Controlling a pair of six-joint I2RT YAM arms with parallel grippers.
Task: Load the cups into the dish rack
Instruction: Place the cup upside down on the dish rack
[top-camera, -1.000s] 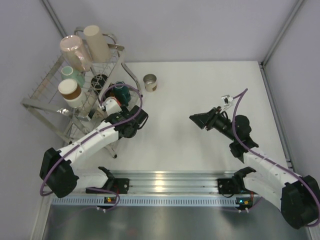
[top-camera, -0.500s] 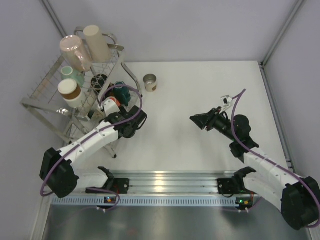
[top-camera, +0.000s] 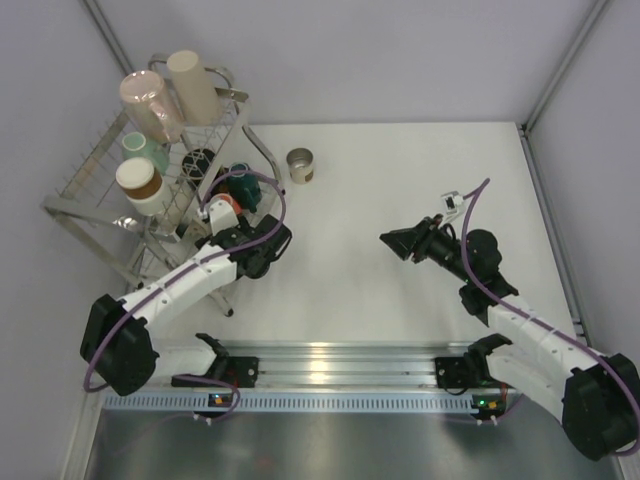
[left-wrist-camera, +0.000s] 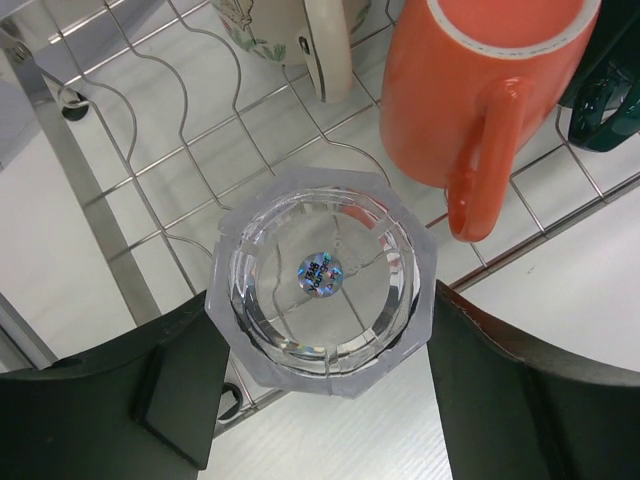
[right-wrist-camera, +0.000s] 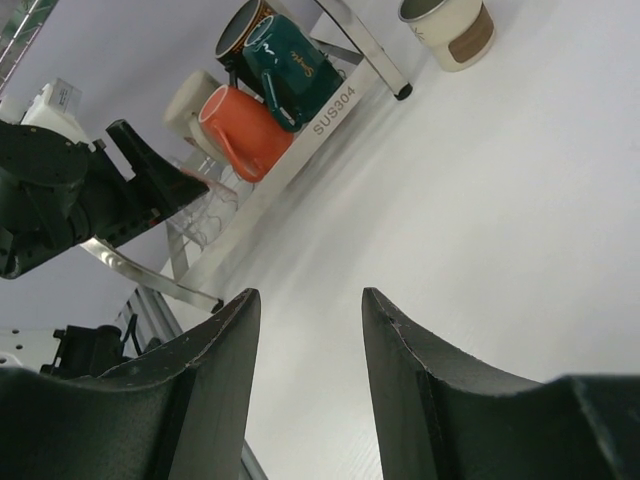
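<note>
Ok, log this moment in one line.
left claw: shut on clear glass, over dish rack wire beside orange mug | right claw: open, empty, over table | loose: brown-banded cup on table

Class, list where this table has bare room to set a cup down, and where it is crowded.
Bare: the table from the banded cup to the right edge, and the middle up to the right pincer. Crowded: the dish rack, where the left pincer holds a glass.

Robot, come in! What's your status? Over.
Left gripper shut on clear octagonal glass cup over silver wire dish rack. Right gripper open, empty. Brown-banded beige cup waits on white table.
</note>
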